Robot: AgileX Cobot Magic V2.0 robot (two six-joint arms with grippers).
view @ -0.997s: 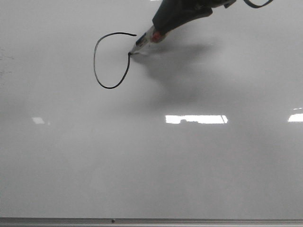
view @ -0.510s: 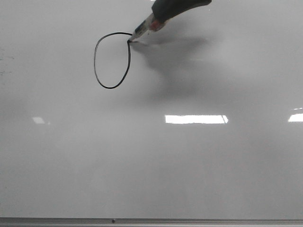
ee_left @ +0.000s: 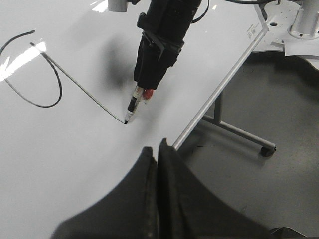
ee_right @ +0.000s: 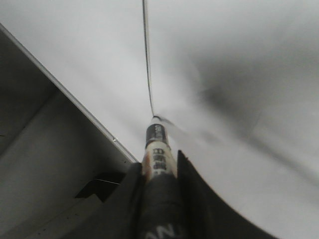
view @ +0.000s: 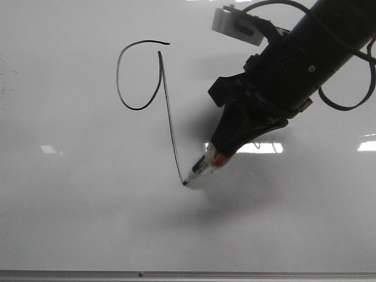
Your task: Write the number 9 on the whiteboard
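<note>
The number 9 [view: 160, 76] is drawn in thin black line on the whiteboard [view: 76, 217]: an oval loop open at its top and a long slanted tail ending at lower right. My right gripper [view: 226, 154] is shut on a white marker [view: 200, 169] whose tip touches the tail's end. The 9 [ee_left: 55, 89] and the marker [ee_left: 133, 105] also show in the left wrist view; the right wrist view shows the marker [ee_right: 158, 149] and tail [ee_right: 147, 59]. My left gripper [ee_left: 156, 149] is shut and empty, over the board's edge.
The board's thin metal frame [view: 188, 274] runs along the front edge. In the left wrist view the frame edge [ee_left: 219, 84] borders a grey floor with a wheeled stand leg [ee_left: 244, 137]. Bright light reflections [view: 258, 147] lie on the board.
My right gripper has moved from the loop's top down and right toward the front edge, drawing the long tail of the 9. The arm now fills the upper right.
</note>
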